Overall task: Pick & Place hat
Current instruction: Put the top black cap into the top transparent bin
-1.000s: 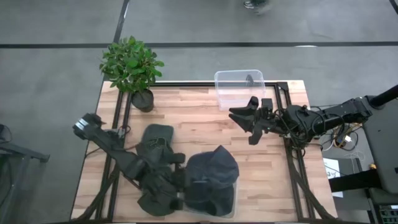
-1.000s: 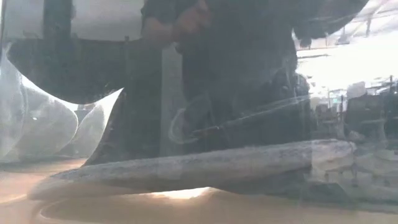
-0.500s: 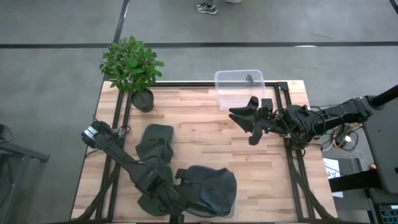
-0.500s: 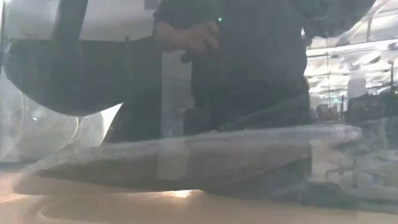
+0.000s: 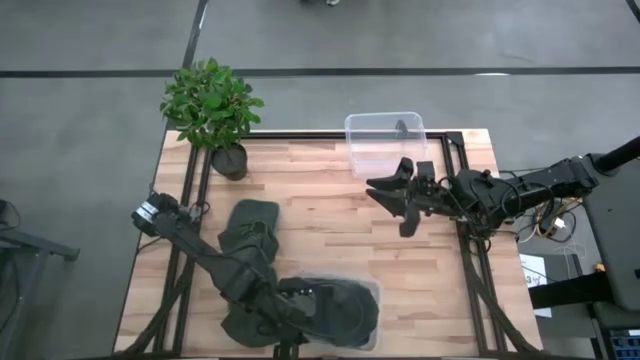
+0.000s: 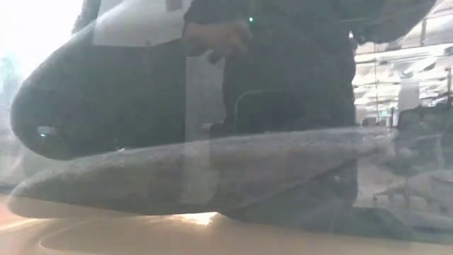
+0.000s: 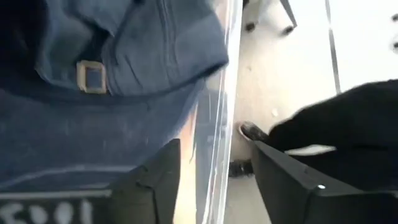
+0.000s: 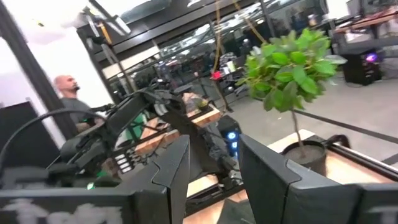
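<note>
The dark blue hat point(image 5: 335, 305) lies in a clear bin point(image 5: 373, 292) at the table's near edge, and its brim point(image 6: 212, 170) shows through the bin's wall. The strap buckle point(image 7: 90, 78) faces my left wrist camera. My left gripper point(image 7: 214, 180) stands open at the hat's left side point(image 5: 293, 305). One finger is over the hat and the other is beyond the bin's clear wall point(image 7: 217, 118), with nothing pinched between them. My right gripper point(image 5: 385, 200) waits open over the table's right half, far from the hat.
Two dark green hats point(image 5: 250, 228) point(image 5: 240, 325) lie under and beside my left arm. A potted plant point(image 5: 212, 105) stands at the far left corner and a second clear bin point(image 5: 385, 140) at the far edge. A person point(image 8: 68, 102) stands in the room beyond.
My left gripper has gone down and toward the table's near edge with the hat. The hat, which bulged high above the bin a second ago, has sunk into the bin and now lies flatter and lower.
</note>
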Tool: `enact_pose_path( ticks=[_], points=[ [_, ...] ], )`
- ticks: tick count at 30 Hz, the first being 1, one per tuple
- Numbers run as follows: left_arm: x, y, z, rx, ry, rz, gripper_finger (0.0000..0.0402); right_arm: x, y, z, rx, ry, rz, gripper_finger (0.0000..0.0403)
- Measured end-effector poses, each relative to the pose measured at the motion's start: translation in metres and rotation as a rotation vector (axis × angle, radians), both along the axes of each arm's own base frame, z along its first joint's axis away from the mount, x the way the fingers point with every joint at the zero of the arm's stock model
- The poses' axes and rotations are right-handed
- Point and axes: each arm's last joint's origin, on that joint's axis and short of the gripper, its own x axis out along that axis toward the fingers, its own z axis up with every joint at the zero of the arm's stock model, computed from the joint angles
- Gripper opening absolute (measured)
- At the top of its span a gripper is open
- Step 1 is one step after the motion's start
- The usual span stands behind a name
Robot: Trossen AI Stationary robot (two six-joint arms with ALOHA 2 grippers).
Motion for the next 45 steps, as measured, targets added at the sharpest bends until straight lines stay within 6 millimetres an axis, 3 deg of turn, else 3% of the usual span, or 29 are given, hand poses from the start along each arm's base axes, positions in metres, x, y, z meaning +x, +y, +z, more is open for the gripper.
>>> enact_pose_path(
  ticks=[9, 21, 31, 39, 45],
  points=[
    [-0.009, 0.012, 0.038, 0.1, -0.107, 0.084, 0.0212, 0.0, 0.005, 0.0, 0.069, -0.015, 0.137, 0.0127],
    [-0.073, 0.086, 0.079, 0.361, 0.008, 0.386, 0.0213, -0.004, 0.022, 0.001, 0.079, -0.014, 0.259, 0.0127],
    [-0.108, 0.122, 0.107, 0.386, -0.061, 0.539, 0.0213, -0.007, 0.032, 0.0, 0.096, -0.011, 0.303, 0.0127],
    [-0.124, 0.143, 0.108, 0.462, 0.014, 0.585, 0.0213, -0.007, 0.032, 0.0, 0.121, -0.01, 0.298, 0.0127],
    [-0.117, 0.156, 0.091, 0.529, 0.128, 0.536, 0.0213, -0.006, 0.03, -0.005, 0.163, 0.036, 0.247, 0.0127]
  ],
)
